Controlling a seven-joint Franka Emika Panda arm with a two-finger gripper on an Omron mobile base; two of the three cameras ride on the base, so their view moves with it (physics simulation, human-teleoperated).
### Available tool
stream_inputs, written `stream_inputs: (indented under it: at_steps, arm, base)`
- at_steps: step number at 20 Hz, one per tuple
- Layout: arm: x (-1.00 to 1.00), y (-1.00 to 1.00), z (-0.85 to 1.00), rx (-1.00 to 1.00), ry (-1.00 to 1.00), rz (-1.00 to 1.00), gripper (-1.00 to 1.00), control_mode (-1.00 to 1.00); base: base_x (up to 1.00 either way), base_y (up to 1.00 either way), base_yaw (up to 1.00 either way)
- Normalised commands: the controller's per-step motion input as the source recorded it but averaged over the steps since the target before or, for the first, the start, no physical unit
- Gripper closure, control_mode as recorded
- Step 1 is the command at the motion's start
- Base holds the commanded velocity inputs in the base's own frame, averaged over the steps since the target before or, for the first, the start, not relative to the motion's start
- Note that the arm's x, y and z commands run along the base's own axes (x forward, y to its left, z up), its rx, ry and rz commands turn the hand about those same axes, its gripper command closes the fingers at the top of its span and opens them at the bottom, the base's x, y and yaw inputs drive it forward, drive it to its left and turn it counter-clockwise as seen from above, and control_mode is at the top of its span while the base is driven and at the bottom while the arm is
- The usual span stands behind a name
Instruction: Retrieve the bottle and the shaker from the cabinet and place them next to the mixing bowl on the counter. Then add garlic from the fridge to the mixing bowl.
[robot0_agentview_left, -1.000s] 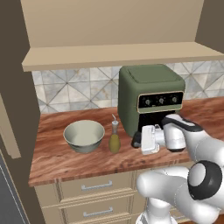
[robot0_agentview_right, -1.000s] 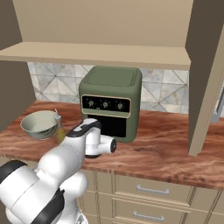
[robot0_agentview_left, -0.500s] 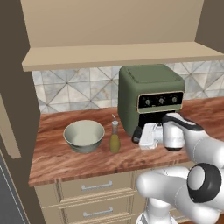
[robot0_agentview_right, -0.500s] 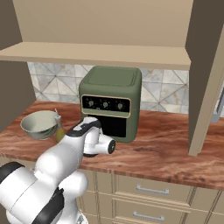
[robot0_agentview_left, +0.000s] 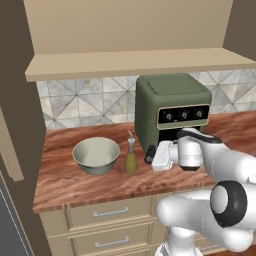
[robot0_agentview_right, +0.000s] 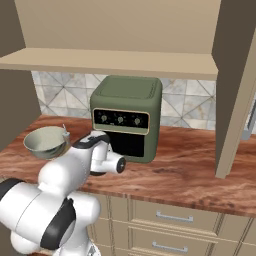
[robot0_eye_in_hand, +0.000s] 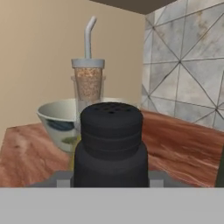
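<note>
While the gripper (robot0_agentview_left: 150, 154) stands clamped on the dark shaker (robot0_eye_in_hand: 110, 144), that shaker sits closest to the hand camera, its round perforated cap facing the lens. From the left base camera the shaker (robot0_agentview_left: 149, 153) shows as a dark stub at the tip of the white hand, low over the wooden counter (robot0_agentview_left: 90, 185) and just in front of the green air fryer (robot0_agentview_left: 170, 112) (whether it touches the counter cannot be told). Just beyond it, on the counter, stands the bottle (robot0_agentview_left: 131, 158), upright, with olive-coloured liquid, a cork-like stopper and a bent spout; in the hand view the bottle (robot0_eye_in_hand: 88, 83) rises directly behind the shaker's cap. Next beyond, near the bottle and apart from it, rests the mixing bowl (robot0_agentview_left: 96, 155), pale and seemingly empty. From the right base camera the bowl (robot0_agentview_right: 46, 142) lies past the arm, toward the counter's left end. Behind everything runs the tiled backsplash (robot0_agentview_left: 90, 102), under a wooden shelf (robot0_agentview_left: 135, 63).
</note>
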Motion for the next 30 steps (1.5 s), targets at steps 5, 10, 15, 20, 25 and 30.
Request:
stream_inputs:
  at_steps: [5,10,15,20,25,30]
  arm:
    - [0.0,0.07,-0.29,0.0,0.0,0.0,1.0,-1.0]
    - [0.0,0.12,-0.31,0.0,0.0,0.0,1.0,-1.0]
    - [0.0,0.0,-0.38,0.0,0.0,0.0,1.0,-1.0]
    - [0.0,0.0,-0.13,0.0,0.0,0.0,1.0,-1.0]
    - [0.0,0.0,0.0,0.0,0.0,0.0,1.0,-1.0]
    - [0.15,0.0,0.0,0.0,0.0,0.0,1.0,-1.0]
  base:
    - [0.0,0.0,0.0]
    - [0.0,0.0,0.0]
    - [0.0,0.0,0.0]
    - [0.0,0.0,0.0]
    - [0.0,0.0,0.0]
    - [0.0,0.0,0.0]
